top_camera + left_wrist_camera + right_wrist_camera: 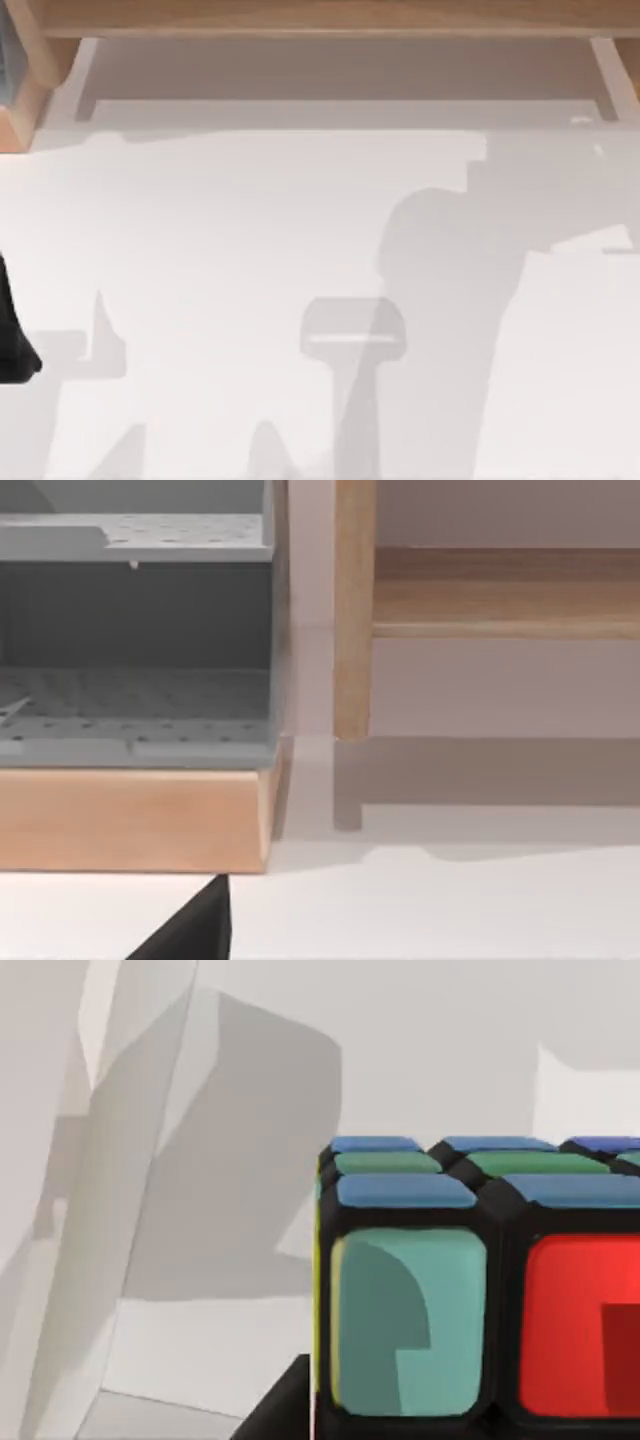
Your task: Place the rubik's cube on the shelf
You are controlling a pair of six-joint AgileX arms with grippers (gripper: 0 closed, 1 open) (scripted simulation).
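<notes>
1. The rubik's cube (480, 1290) sits very close under the right wrist camera, above the white table (250, 260). A dark pincer part shows just below it, so it looks carried, though I cannot tell how the right pincer's fingers stand.
2. The shelf (320, 18) runs along the table's 12 o'clock edge, with light wood uprights (605, 75) beneath (the board sits well above the tabletop).
3. Risk, as I judge it: coming in too low would knock the cube against the board's front edge.
4. The left arm (12, 330) waits at 9 o'clock beside a grey rack (135, 630); I can't tell its pincer's state.
</notes>
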